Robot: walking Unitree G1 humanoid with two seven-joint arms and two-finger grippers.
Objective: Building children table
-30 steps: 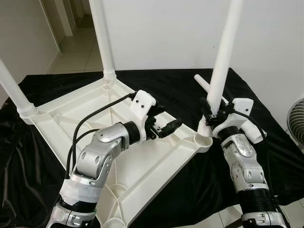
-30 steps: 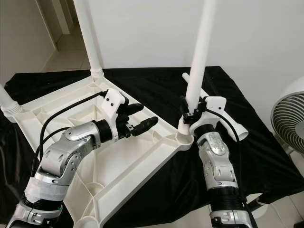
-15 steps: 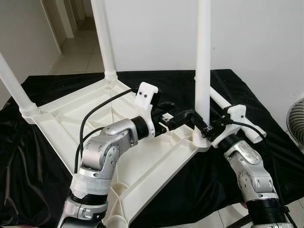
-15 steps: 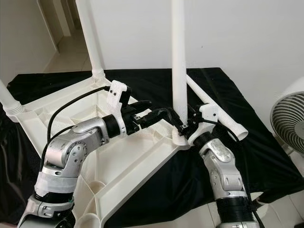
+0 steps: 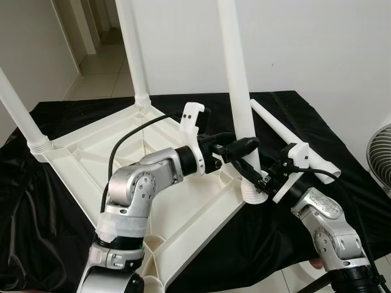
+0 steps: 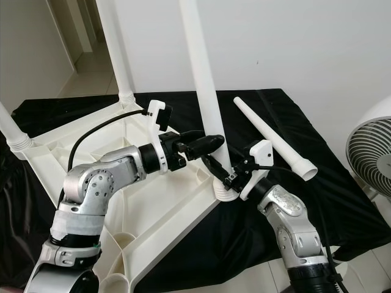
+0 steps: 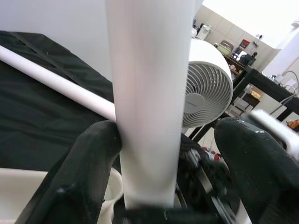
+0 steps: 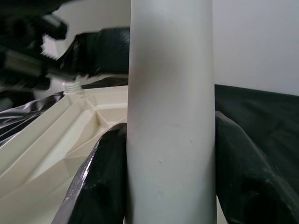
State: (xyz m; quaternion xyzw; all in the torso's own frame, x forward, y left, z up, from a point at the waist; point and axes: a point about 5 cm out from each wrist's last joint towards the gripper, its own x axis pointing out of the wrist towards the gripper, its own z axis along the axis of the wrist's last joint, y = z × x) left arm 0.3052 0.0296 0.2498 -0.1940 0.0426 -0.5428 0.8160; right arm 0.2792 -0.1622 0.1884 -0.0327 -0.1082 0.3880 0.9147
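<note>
Now right gripper [image 8: 170, 186] clamps the leg [image 5: 235, 91] (tilted) out of the tabletop [image 5: 91, 152] socket.

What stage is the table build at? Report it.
Done: two legs, the back leg and the left leg, stand in corner sockets of the upturned tabletop. In hand: the third leg stands at the near right corner socket, clamped by the right gripper, the left gripper open around it. Left: the fourth leg lies loose on the black cloth.
</note>
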